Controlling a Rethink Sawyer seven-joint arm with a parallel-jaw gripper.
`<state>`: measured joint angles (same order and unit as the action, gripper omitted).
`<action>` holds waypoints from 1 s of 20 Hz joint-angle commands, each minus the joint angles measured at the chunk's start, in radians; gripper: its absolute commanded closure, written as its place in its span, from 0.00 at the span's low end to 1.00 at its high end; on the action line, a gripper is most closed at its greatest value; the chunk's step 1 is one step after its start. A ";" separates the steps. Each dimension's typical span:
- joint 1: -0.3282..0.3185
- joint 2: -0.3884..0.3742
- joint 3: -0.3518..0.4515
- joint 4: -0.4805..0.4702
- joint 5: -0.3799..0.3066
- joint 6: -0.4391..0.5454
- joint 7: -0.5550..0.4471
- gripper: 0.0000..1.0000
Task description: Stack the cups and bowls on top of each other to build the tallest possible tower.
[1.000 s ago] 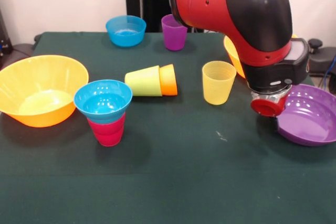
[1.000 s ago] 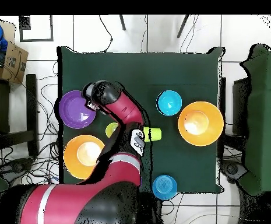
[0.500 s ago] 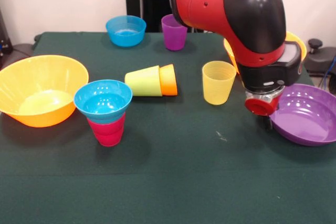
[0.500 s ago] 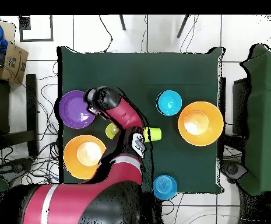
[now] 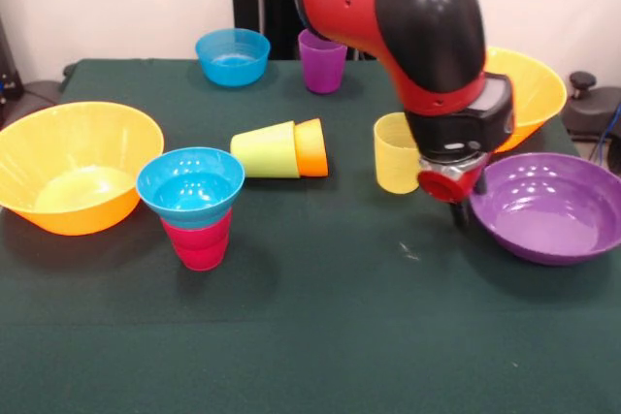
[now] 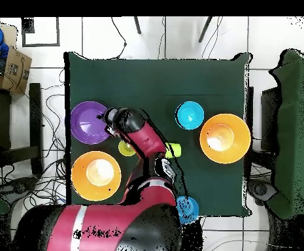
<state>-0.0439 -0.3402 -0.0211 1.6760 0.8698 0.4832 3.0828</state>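
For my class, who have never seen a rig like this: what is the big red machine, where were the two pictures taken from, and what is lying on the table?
The red and black machine is a robot arm. One picture faces it across the green table; the other looks straight down, with the robot's base at the bottom. On the table a cyan bowl sits on a red cup. A lime green cup and an orange cup lie on their sides. A yellow cup, purple cup, blue bowl and two orange bowls stand apart. The arm's end is beside a purple bowl; any hold is hidden.
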 commanded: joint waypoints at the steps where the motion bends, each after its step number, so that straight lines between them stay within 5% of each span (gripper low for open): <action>1: -0.143 -0.019 0.251 0.258 -0.069 -0.260 -0.135 0.00; 5: -0.199 -0.012 0.302 0.297 -0.141 -0.324 -0.087 0.00; 6: -0.197 -0.009 0.292 0.290 -0.180 -0.321 -0.048 1.00; 20: -0.282 -0.016 0.281 0.338 -0.290 -0.323 -0.026 1.00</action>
<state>-0.2831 -0.4125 0.1974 1.9176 0.6737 0.2703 3.0828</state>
